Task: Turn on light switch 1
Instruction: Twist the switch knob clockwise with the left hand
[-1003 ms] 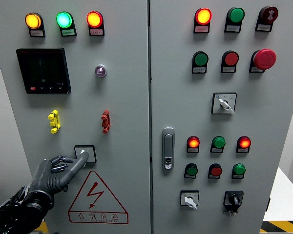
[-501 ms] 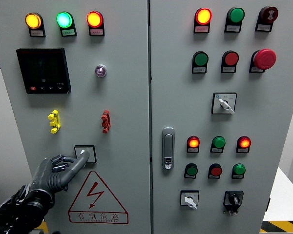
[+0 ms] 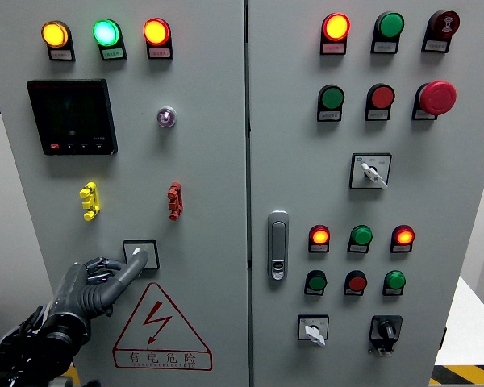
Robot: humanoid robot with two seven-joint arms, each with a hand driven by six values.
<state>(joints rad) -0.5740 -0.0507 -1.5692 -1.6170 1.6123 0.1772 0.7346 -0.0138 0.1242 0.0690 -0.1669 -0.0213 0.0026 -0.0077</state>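
Observation:
A small selector switch point(image 3: 149, 246) in a black square frame sits low on the cabinet's left door point(image 3: 202, 161), just above the red lightning warning triangle point(image 3: 160, 322). My left hand point(image 3: 105, 278) comes up from the lower left in a dark glove. Its thumb is stretched out with the tip resting on the switch's white knob, covering part of it. The index finger reaches toward the knob behind the thumb; the other fingers are curled in. My right hand does not show.
Three lit lamps point(image 3: 105, 32), a dark display point(image 3: 71, 116), a small round lens point(image 3: 166, 117) and yellow point(image 3: 89, 201) and red point(image 3: 174, 201) toggles fill the left door. The right door carries a handle point(image 3: 278, 246), many lamps, push buttons, a red mushroom button point(image 3: 437, 97) and further selector switches point(image 3: 313, 329).

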